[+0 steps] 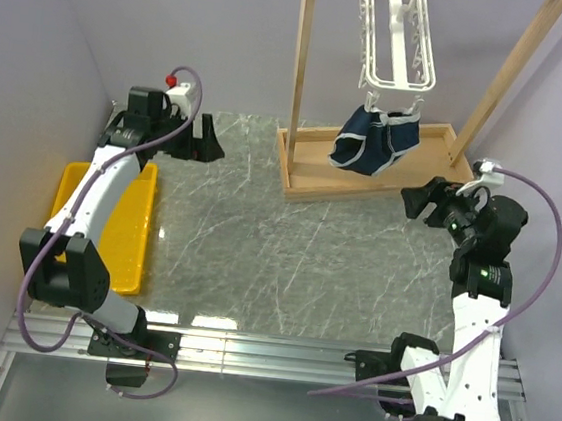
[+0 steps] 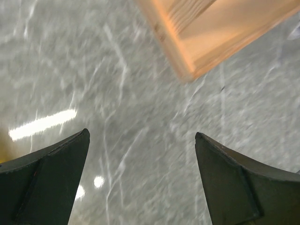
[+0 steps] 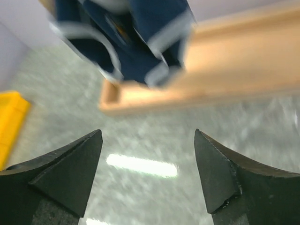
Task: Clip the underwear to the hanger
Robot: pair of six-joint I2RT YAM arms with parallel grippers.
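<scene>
The right pincer [image 1: 420,203] is open and empty, high over the bench [image 1: 286,261], just right of the wooden rack [image 1: 304,178]. The left pincer [image 1: 206,140] is open and empty at far left. The underwear [image 1: 374,140] hangs from clips on the hanger [image 1: 403,52], above the rack's base.

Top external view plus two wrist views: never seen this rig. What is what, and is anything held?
Two white robot arms are bolted at the near edge of a grey table. The top view looks down from behind them. Each wrist view comes from a camera on one arm; the dark wedges are that hand's fingers. On the table stand a yellow tray at the left and a wooden rack at the far side. A white hanger hangs from the rack, navy underwear hanging from its clips. The left hand and right hand are open, holding nothing.
</scene>
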